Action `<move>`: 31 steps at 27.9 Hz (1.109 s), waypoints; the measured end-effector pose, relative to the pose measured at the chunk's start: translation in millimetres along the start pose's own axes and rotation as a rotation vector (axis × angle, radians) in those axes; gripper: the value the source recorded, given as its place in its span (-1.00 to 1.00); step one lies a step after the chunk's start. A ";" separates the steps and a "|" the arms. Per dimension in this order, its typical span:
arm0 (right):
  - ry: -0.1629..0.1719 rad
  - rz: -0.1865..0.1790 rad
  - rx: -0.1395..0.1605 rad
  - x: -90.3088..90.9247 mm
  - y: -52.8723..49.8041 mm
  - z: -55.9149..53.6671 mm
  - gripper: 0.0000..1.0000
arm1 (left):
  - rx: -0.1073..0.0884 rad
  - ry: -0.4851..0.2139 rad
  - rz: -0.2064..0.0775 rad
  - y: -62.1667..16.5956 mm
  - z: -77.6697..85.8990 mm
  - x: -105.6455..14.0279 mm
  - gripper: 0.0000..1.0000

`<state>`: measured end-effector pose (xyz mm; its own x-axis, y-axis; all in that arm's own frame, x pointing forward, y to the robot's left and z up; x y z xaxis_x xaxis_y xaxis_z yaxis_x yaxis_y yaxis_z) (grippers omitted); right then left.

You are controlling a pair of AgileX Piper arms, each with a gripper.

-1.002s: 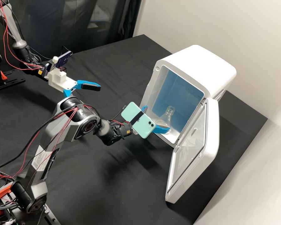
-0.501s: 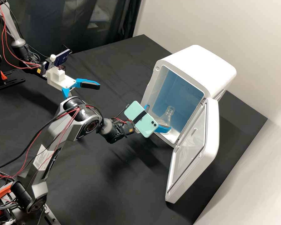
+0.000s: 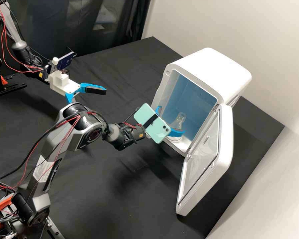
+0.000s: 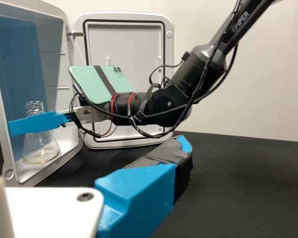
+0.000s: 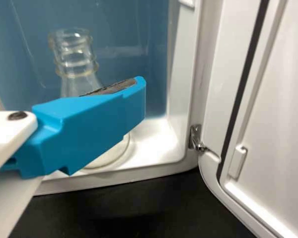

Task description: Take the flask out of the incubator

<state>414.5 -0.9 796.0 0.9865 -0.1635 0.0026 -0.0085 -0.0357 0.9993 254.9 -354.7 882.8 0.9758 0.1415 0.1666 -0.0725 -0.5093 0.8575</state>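
A clear glass flask stands upright on the floor of the white incubator, which has a blue inside and a door swung open. My right gripper is open inside the opening, one blue finger on each side of the flask's lower body. In the right wrist view a blue finger crosses in front of the flask. In the left wrist view the flask stands behind the other finger. My left gripper hangs open and holds nothing, well back to the left of the incubator.
The open door stands right of the incubator's mouth, hinged at the frame. A teal phone is strapped to the right wrist. The black bench spreads in front; its right edge runs close behind the incubator.
My right gripper has risen a little in the incubator, its fingers still alongside the flask. The left gripper has drifted slightly to the left.
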 end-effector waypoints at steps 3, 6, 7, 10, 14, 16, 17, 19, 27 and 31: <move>0.003 0.001 0.000 0.3 0.5 -0.8 1.00 | 0.000 0.003 0.001 0.2 -0.8 -0.2 1.00; 0.005 0.003 0.000 0.7 1.0 -1.4 1.00 | 0.000 0.009 0.002 0.7 -2.5 -0.5 1.00; 0.006 0.004 0.000 1.0 1.3 -1.8 1.00 | 0.000 0.011 0.003 0.8 -2.9 -0.6 1.00; 0.012 0.010 0.001 1.9 2.9 -3.7 1.00 | 0.000 0.011 0.003 0.8 -2.9 -0.6 1.00; 0.014 0.011 0.001 1.7 3.5 -4.3 1.00 | 0.000 0.014 0.004 1.0 -3.8 -0.8 1.00; 0.014 0.011 0.001 1.7 3.5 -4.3 1.00 | 0.000 0.019 0.005 1.3 -5.0 -1.1 1.00; 0.015 0.013 0.002 1.5 4.1 -4.9 -1.00 | 0.000 0.020 0.005 1.4 -5.3 -1.2 1.00; 0.015 0.010 0.002 1.3 3.5 -5.4 -1.00 | 0.000 0.022 0.006 1.6 -5.9 -1.3 1.00; 0.013 0.011 0.010 1.1 2.1 -6.5 -1.00 | 0.000 0.025 0.007 1.8 -6.7 -1.5 1.00; 0.014 0.010 0.010 1.0 1.5 -7.1 -1.00 | -0.003 0.028 0.001 0.4 -7.8 -1.3 1.00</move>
<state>416.6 5.9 797.7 0.9886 -0.1501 0.0130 -0.0198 -0.0440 0.9988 252.0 -348.5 886.7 0.9696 0.1643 0.1813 -0.0746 -0.5070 0.8587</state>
